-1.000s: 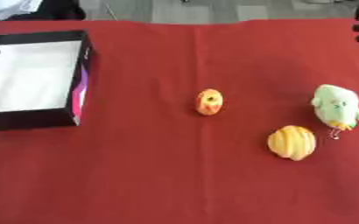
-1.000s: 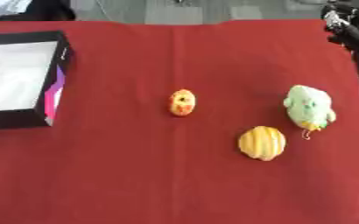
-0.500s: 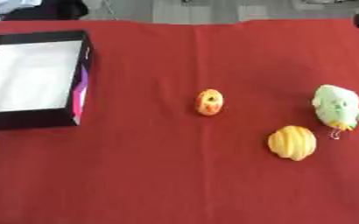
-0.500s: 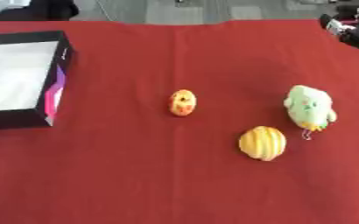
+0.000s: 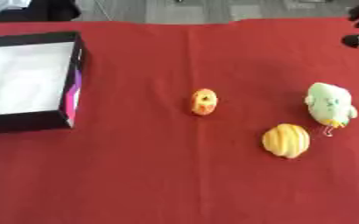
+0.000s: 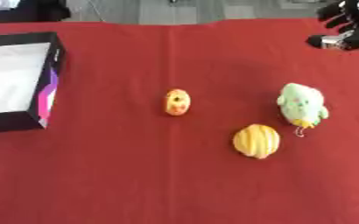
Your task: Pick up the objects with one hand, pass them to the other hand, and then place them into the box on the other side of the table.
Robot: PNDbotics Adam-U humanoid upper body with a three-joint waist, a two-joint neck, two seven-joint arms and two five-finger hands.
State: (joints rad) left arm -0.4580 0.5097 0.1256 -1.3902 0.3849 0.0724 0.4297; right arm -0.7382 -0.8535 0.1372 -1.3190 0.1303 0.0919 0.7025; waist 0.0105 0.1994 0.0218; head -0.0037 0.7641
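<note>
Box (image 5: 29, 83) at table's left holds nothing visible — no transfers done. Orange toy (image 5: 204, 101), yellow toy (image 5: 286, 140) and green plush (image 5: 330, 104) lie untouched on the cloth. Right hand (image 6: 350, 26) (upper right): fingers' state unclear.

Matt red cloth covers the table (image 5: 160, 175). Pale green plush toy (image 5: 329, 104): soft, fuzzy. Black cardboard box (image 5: 31, 121): smooth white lining.

Looks like a lab/test setup: table under a red cloth (image 5: 175, 183), grey hard floor (image 5: 175, 11) beyond the far edge, robot's black hand (image 6: 347, 26) top right.
</note>
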